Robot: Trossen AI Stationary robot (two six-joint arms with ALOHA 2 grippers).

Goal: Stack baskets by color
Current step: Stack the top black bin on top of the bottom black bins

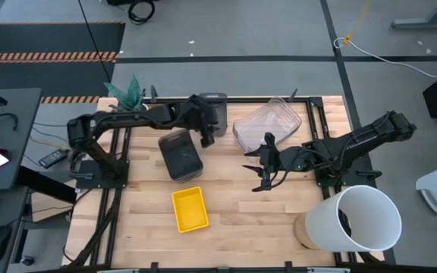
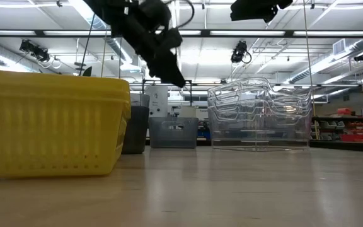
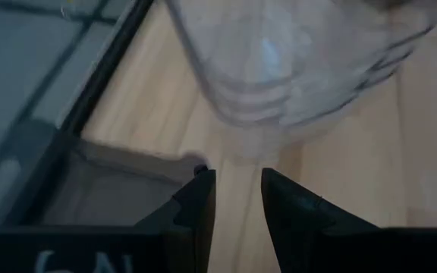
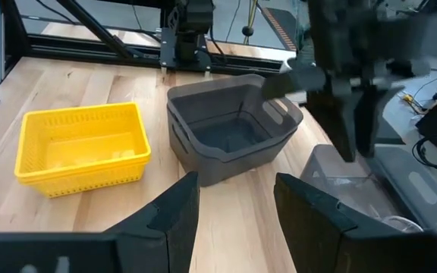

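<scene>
Grey baskets point(image 1: 180, 154) under left hand point(image 1: 206, 139)

We count one yellow basket point(image 1: 190, 209), two grey basket spots point(image 1: 180, 154) point(image 1: 215, 112), one clear stack point(image 1: 267, 123), one white bucket point(image 1: 361, 218).

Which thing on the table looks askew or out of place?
The clear baskets look untidy: in the low view they sit crookedly inside each other, rims not parallel. A separate grey basket sits at the table's far edge, apart from the grey stack. Nothing looks spilled or damaged.
</scene>
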